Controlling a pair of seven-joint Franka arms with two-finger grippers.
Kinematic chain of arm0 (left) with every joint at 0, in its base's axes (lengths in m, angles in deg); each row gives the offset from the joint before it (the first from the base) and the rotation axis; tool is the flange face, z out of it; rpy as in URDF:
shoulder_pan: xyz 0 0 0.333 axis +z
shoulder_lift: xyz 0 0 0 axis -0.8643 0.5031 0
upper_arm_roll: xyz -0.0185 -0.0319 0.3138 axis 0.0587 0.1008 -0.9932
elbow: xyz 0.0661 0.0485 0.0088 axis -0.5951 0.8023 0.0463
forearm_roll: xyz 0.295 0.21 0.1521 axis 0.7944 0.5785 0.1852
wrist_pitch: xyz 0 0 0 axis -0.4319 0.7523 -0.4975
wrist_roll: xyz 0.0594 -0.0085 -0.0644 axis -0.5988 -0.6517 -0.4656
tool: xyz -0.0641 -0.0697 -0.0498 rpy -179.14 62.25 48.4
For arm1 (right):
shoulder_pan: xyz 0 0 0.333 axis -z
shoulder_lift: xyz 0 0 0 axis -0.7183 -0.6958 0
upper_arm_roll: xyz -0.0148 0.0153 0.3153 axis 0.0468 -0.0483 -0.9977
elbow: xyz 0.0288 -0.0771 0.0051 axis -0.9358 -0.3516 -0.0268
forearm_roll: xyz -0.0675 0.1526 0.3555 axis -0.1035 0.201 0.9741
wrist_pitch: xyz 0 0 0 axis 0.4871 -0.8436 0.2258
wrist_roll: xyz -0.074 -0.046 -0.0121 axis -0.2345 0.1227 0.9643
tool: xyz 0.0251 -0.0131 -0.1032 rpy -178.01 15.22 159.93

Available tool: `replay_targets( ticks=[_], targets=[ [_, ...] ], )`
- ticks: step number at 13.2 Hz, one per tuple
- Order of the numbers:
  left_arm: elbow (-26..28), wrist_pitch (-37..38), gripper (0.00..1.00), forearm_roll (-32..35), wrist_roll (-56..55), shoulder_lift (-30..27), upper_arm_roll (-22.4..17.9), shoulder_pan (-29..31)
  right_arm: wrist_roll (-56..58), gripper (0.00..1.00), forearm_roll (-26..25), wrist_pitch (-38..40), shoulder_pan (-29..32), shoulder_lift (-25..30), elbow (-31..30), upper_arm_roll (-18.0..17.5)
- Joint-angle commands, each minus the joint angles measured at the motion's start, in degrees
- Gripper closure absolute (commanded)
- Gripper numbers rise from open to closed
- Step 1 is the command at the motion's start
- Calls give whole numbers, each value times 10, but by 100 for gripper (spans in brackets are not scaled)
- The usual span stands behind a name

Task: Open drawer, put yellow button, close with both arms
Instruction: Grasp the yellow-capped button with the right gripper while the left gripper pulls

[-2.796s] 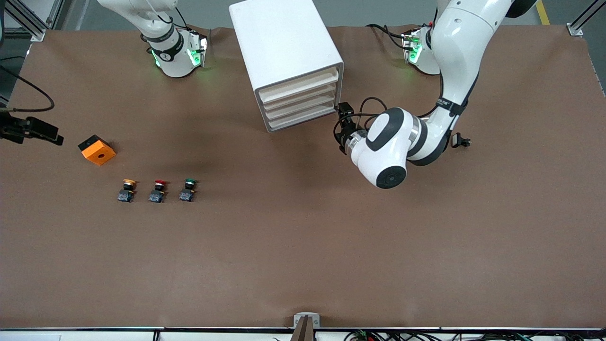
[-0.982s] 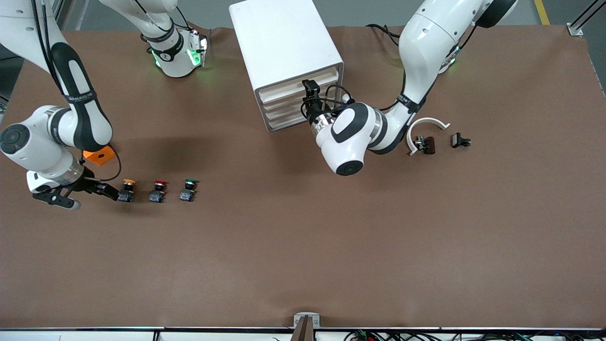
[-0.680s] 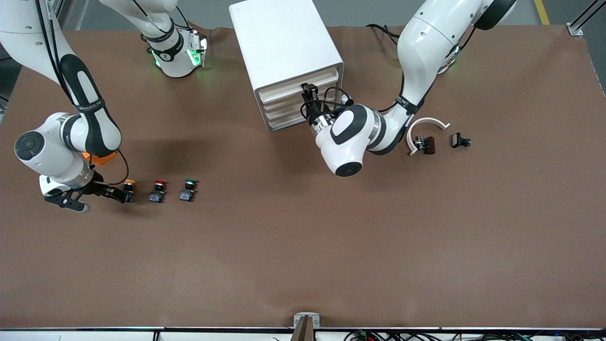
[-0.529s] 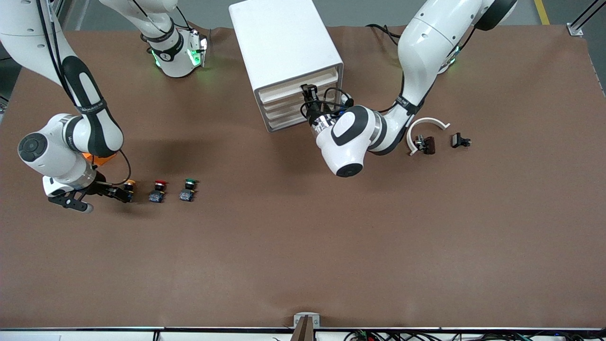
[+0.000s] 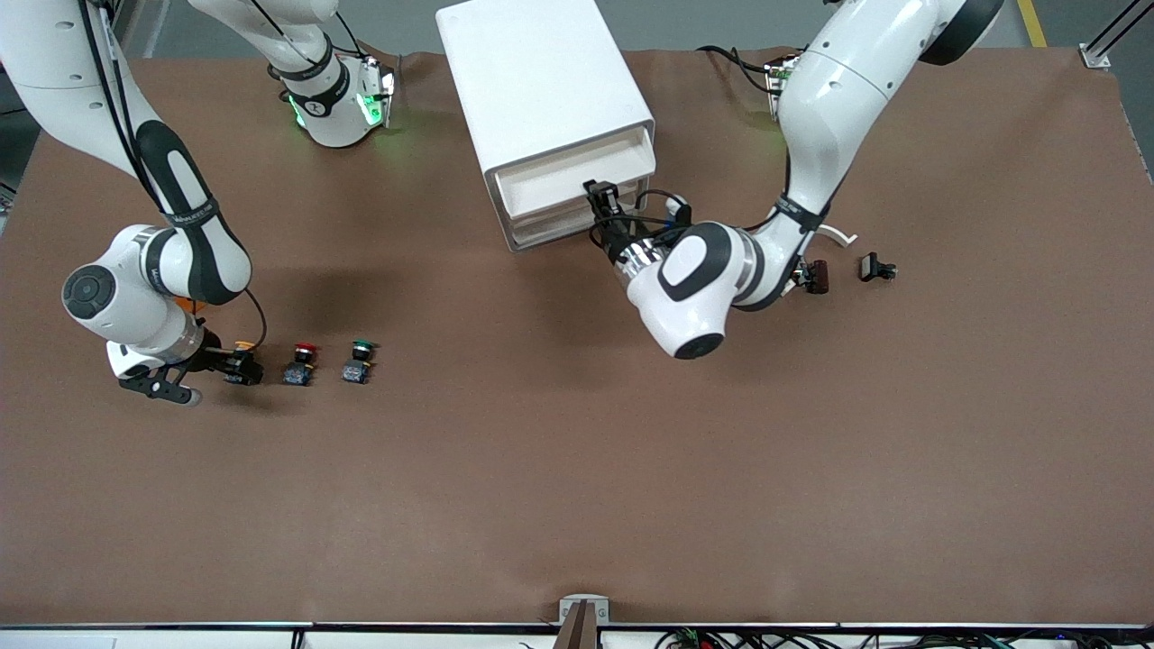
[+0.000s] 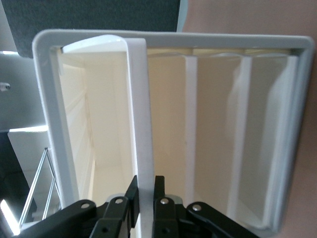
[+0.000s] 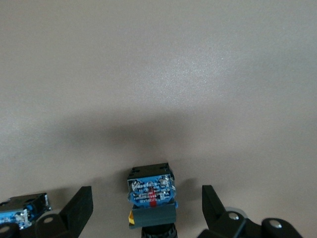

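Your left gripper [image 5: 602, 194] is clamped on the front lip of the drawer [image 5: 577, 177], the top one of the white cabinet [image 5: 541, 81], which stands partly pulled out. In the left wrist view the two fingers [image 6: 132, 196] pinch that thin white lip between them, and only their tips and the black links show; the rest of the gripper is cut off by the frame edge. The lower drawers sit just under the gripper and are mostly hidden from the front camera by the pulled-out tray.

Your right gripper [image 5: 233, 364] is down at the table with its fingers [image 7: 79, 208] spread apart, and the yellow button [image 5: 242, 361] lies between them. The wrist view shows mainly the button's bluish base [image 7: 151, 191], with only a sliver of yellow; the cap is cut off. From the front, the gripper covers part of the button. Just past the gripper toward the cabinet's end of the row stand the red button [image 5: 300, 362] and then the green button [image 5: 358, 361]. An orange block [image 5: 185, 305] is almost wholly hidden by the right arm.

A plain brown mat [image 5: 577, 469] covers the table. Grey floor and aluminium frame posts [image 5: 1104, 41] edge the scene.
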Motion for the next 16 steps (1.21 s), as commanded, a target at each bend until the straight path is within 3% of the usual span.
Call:
replay_targets(
  ticks=[1,2,3,4,5,6,7,10,12,16],
  targets=[
    [-29,-5,100,3,4,16,-3,23,3,51,3,9,-3,-1,3,1],
    [-31,-5,100,3,4,16,-3,31,4,86,3,16,-3,-1,4,1],
    [-33,-6,100,3,6,16,-3,41,6,100,3,22,-2,-1,5,1],
    [-43,-5,100,3,6,17,-3,50,13,100,3,23,-2,-1,4,1],
    [-50,-6,92,3,6,21,-3,54,27,100,4,23,-2,-1,4,1],
    [-57,-6,54,5,10,23,-4,57,43,100,3,23,-2,-1,5,1],
    [-64,-6,1,8,14,23,-4,57,66,100,3,28,-2,0,8,1],
    [-75,-6,0,10,17,21,-4,66,85,100,6,142,-3,24,53,-3],
    [-98,-5,0,17,24,17,-4,77,62,100,37,210,-7,50,81,-7],
    [-163,-6,0,112,61,10,-4,79,-77,100,76,337,-73,125,112,-10]
  ],
)
